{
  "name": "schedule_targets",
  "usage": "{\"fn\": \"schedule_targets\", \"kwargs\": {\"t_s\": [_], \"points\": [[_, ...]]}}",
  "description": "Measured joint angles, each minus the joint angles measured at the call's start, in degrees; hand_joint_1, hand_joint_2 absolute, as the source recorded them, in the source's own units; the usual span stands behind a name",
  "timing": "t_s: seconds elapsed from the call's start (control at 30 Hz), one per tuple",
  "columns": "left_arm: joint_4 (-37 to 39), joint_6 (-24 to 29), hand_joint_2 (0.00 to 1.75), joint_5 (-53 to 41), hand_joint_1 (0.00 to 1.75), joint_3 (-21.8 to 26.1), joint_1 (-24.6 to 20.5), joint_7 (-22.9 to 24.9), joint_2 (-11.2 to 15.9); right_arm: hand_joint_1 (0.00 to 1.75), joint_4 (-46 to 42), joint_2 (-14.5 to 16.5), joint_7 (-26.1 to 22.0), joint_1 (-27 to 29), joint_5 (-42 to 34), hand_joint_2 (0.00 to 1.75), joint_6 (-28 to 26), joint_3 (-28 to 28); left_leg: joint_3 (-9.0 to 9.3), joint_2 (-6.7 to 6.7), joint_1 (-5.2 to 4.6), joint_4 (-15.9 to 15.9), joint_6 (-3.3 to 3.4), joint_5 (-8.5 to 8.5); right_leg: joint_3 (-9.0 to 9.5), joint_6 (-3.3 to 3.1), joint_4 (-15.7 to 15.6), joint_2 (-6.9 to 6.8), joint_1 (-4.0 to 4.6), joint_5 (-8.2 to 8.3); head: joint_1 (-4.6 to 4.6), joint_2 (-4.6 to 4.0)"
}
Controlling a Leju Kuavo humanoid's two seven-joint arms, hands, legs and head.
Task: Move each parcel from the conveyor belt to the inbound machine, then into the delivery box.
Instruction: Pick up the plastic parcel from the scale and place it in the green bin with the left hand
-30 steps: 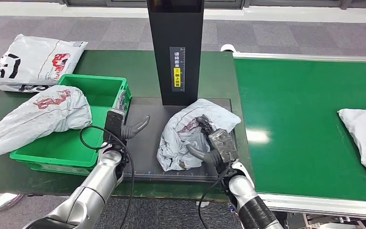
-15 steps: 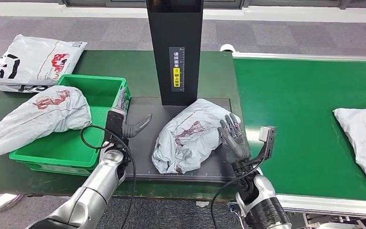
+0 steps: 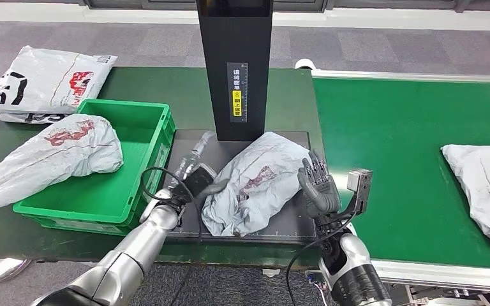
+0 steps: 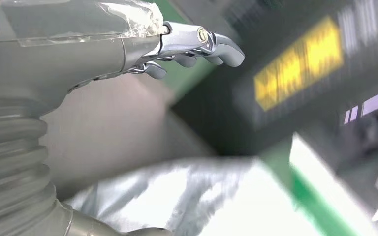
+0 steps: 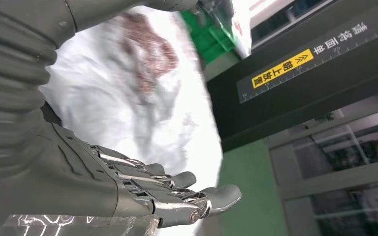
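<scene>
Left wrist view is smeared with motion blur: the yellow label (image 4: 300,59) on the black column can't be read. In the head view, the parcel on the belt (image 3: 485,191) runs off the right edge.

Bright even overhead light, soft shadows, head view sharp — left wrist view motion-blurred
</scene>
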Motion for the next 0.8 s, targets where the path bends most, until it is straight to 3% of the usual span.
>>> {"fn": "schedule_targets", "kwargs": {"t_s": [0.2,0.37,0.5,0.8], "points": [[5.68,-3.0,1.75,-16.1,0.0,-7.38,-1.31,0.95,0.75,0.0,-3.79,-0.08,-0.42,0.66,4.88,1.75,-0.4,-1.4,0.01,-0.01,-0.02,0.0,0.0,0.0,0.0,0.0,0.0,0.01,-0.01,0.0,0.0,0.0],[8.54,-4.59,1.75,-20.55,0.06,-10.31,-3.19,1.16,1.11,0.0,-6.42,-0.16,-0.64,1.54,6.28,1.75,-0.27,-2.28,0.03,-0.02,-0.01,-0.01,0.0,0.0,0.04,0.0,0.01,-0.03,0.0,-0.01,0.0,0.0],[9.89,-4.69,1.75,-25.3,1.75,-12.22,-4.87,3.89,1.17,0.0,-8.98,-0.16,-1.43,2.65,7.71,1.75,-0.12,-2.85,0.15,-0.1,-0.02,-0.01,0.01,-0.01,0.22,0.0,0.0,-0.1,-0.01,-0.02,0.0,0.0],[11.38,-3.22,1.75,-29.7,1.75,-12.61,-6.21,7.2,1.16,0.0,-17.21,-0.16,-1.29,5.64,9.72,1.75,-0.17,-2.85,0.39,-0.05,-0.02,-0.01,0.01,0.0,0.42,-0.01,-0.01,-0.07,-0.01,-0.01,0.0,0.0]]}}
